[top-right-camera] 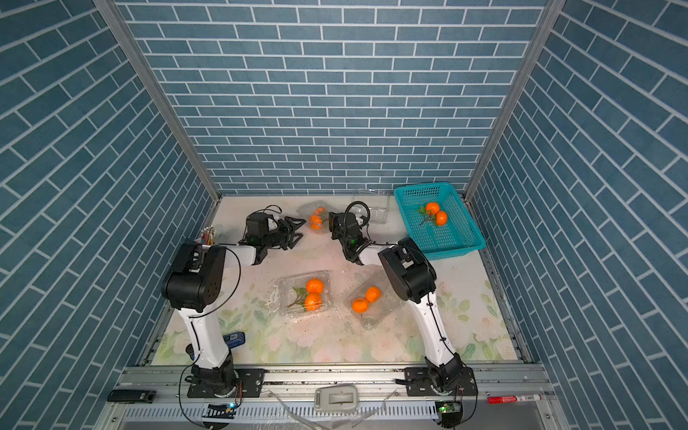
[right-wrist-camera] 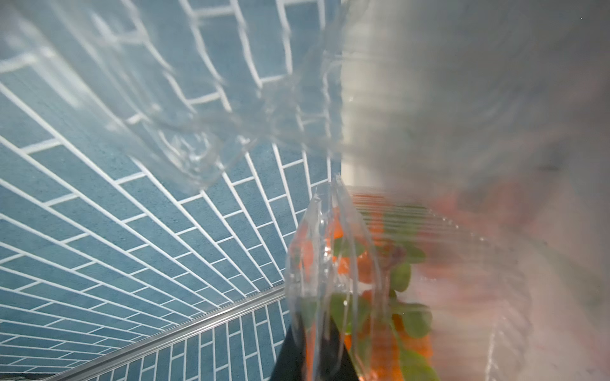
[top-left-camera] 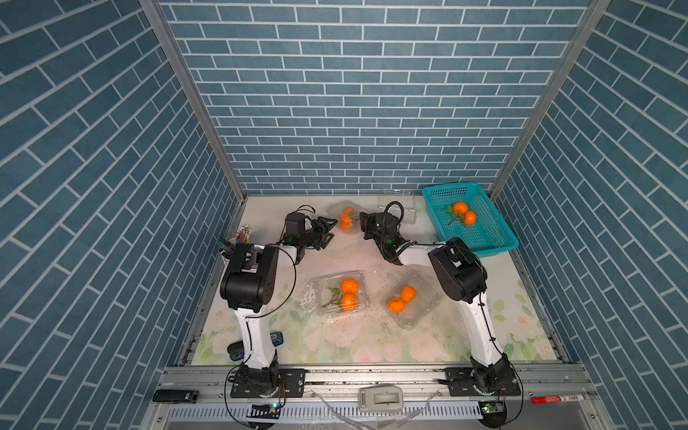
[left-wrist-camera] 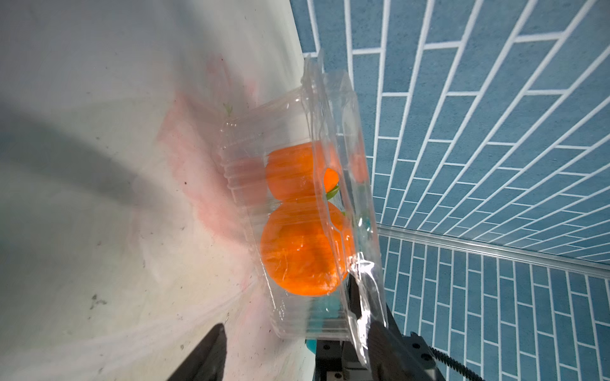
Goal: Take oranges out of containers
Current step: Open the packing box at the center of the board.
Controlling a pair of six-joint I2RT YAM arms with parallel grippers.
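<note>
Far container [right-wrist-camera: 330, 250] flap nipped in right pincer [right-wrist-camera: 317, 339]; left pincer [top-left-camera: 330, 232] ajar, empty. Four containers [top-left-camera: 327, 298], eight oranges [top-left-camera: 349, 286], two in basket [top-left-camera: 480, 234].

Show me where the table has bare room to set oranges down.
Free: the table's near strip, in front of both near clamshells; the band beyond them. Crowded: the far edge, where left fingers and right fingers flank the far clamshell near the teal basket.

Three clear containers [top-left-camera: 324, 296] each hold orange pair [top-left-camera: 349, 286] — fourth pair [top-left-camera: 464, 213] in basket [top-left-camera: 484, 238].
</note>
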